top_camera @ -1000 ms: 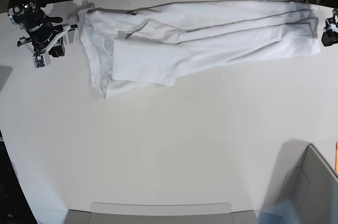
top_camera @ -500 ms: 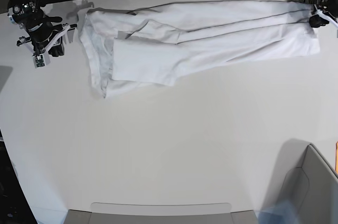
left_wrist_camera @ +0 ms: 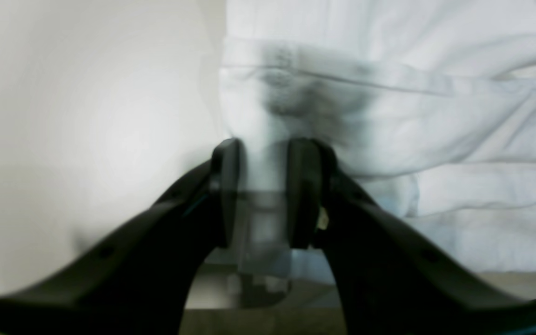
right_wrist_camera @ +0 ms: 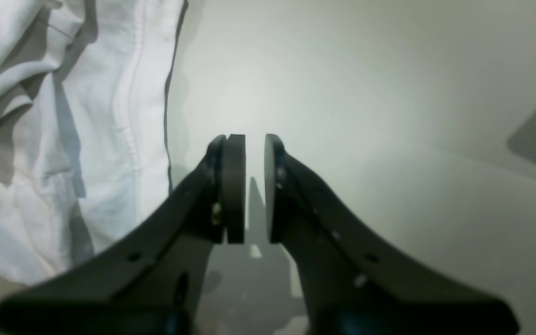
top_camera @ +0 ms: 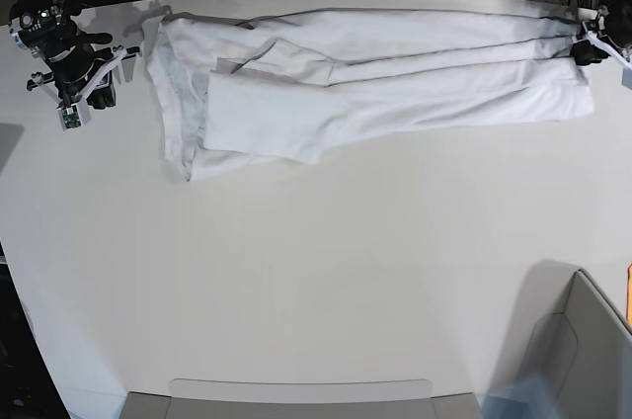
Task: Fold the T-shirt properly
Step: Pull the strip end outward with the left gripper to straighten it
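Left hand (left_wrist_camera: 264,186) sits at the far right edge of the surface (top_camera: 326,271) in the base view, its dark fingers (left_wrist_camera: 303,195) parted with a blurred fold of white cloth showing between them; the wrist picture is smeared, so whether the pads actually pinch the T-shirt (top_camera: 365,83) or merely straddle its edge cannot be told. Cloth lies right at the fingertips and spreads away to the upper right of that view, creased and with a hemmed band across it.

Right hand (right_wrist_camera: 249,186), at the opposite end, hangs over bare surface with its two pads almost together, only a thin slit of light between them and nothing in that slit. It holds nothing. The garment's stitched edge lies just beside it, not touching.

Between the two hands the T-shirt stretches as a long, narrow folded strip along the far side of the pale surface, its wider bunched end near the right hand and its tapered end at the left hand.
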Controlling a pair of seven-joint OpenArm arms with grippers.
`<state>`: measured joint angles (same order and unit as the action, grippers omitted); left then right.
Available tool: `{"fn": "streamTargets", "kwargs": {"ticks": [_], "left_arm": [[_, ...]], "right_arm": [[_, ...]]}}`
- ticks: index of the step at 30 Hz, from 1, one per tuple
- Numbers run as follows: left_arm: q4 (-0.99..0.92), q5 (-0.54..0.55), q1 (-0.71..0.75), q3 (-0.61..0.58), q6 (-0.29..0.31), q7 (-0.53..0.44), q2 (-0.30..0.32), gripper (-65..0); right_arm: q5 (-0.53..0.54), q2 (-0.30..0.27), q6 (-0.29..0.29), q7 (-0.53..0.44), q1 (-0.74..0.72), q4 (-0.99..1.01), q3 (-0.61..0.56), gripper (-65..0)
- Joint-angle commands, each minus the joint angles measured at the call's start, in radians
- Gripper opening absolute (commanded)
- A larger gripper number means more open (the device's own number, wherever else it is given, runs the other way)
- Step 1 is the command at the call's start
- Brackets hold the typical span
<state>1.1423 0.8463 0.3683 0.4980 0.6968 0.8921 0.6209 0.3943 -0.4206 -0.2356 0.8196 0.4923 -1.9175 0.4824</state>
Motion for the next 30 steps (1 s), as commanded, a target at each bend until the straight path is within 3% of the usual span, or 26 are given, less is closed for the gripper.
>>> {"fn": "streamTargets", "kwargs": {"ticks": [1, 5, 6, 8, 13, 18, 25, 30], "left_arm": [[-0.006, -0.029, -0.015, -0.046, 0.001, 0.057, -0.005, -46.1], [-0.008, -0.029, -0.061, -0.158, 0.001, 0.060, -0.006, -48.8], [-0.008, -0.029, -0.070, -0.181, 0.001, 0.060, -0.006, -52.0], [-0.026, -0.029, -0.090, -0.209, 0.001, 0.066, -0.006, -64.8], [-0.183, -0.029, -0.176, -0.207, 0.001, 0.066, 0.000, -65.0], [-0.186, -0.029, -0.208, -0.201, 0.001, 0.063, 0.037, -65.0], [-0.183, -0.029, -0.256, -0.038, 0.001, 0.086, 0.106, -65.0], [-0.180, -0.029, -0.318, -0.035, 0.001, 0.120, 0.136, -65.0]], "right_arm": [[0.007, -0.014, 0.003, -0.019, -0.001, -0.015, 0.011, -56.7], [0.007, -0.013, 0.003, -0.019, -0.001, -0.017, 0.011, -56.7], [0.007, -0.013, 0.003, -0.019, -0.001, -0.017, 0.011, -56.7], [0.007, -0.013, 0.003, -0.019, -0.001, -0.018, 0.012, -56.7], [0.007, -0.014, 0.003, -0.019, 0.001, -0.018, 0.016, -56.7], [0.007, -0.013, 0.003, -0.019, 0.001, -0.026, 0.016, -56.7], [0.007, -0.010, 0.005, -0.019, 0.003, -0.046, 0.016, -56.7], [0.007, -0.007, 0.005, -0.019, 0.003, -0.047, 0.016, -56.7]]}}
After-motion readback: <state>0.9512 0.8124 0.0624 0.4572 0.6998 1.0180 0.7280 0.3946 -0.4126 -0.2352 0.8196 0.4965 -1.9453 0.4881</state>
